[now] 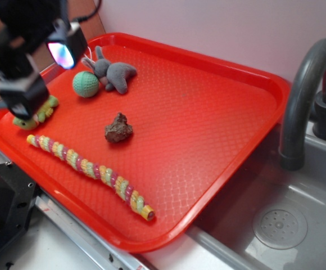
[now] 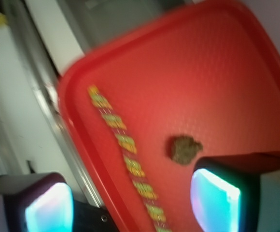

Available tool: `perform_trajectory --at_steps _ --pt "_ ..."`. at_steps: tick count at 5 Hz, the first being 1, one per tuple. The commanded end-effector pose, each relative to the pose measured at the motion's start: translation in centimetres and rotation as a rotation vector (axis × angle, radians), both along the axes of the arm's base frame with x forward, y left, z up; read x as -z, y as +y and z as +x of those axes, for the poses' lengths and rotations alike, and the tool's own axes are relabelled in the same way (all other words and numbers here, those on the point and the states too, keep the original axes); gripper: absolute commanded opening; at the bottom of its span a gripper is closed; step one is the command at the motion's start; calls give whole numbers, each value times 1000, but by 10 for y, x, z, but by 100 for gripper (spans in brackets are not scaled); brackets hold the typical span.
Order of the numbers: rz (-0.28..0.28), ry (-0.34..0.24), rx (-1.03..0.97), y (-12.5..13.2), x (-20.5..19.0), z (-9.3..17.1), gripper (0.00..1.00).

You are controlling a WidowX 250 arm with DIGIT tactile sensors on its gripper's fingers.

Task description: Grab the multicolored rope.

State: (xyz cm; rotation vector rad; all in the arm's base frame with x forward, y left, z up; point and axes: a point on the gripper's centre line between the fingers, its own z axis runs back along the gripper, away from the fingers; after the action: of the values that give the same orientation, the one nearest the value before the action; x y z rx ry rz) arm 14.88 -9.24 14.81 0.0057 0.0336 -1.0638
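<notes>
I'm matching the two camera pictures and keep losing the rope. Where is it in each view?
Exterior: the rope lies diagonally along the tray's near edge, lower left of centre.
Wrist: the rope runs from upper left down to the bottom edge, between the gripper's open fingers.
Shared landmark: the brown lump, just beside the rope's middle in both.

The rope (image 1: 90, 169) lay along the tray's (image 1: 219, 140) near edge, the lump (image 1: 118, 128) behind it. The ball (image 1: 85, 84) and plush animal (image 1: 113, 72) sat farther back; the sink (image 1: 298, 225) lay right of the tray.
</notes>
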Motion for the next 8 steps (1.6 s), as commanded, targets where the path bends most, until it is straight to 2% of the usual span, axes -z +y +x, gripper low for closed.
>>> perform_trajectory --at_steps 1,2,3,4,5,6,8 --pt "99 -66 100 -15 38 6 100" --pt "150 -57 115 -18 64 3 100" --pt "159 -14 206 -23 88 -1 100" --pt "153 26 228 -18 109 -5 100" --pt "177 54 241 -16 122 -4 100" --pt "231 67 214 -17 132 -4 100" --pt "270 82 188 -14 143 -1 100"
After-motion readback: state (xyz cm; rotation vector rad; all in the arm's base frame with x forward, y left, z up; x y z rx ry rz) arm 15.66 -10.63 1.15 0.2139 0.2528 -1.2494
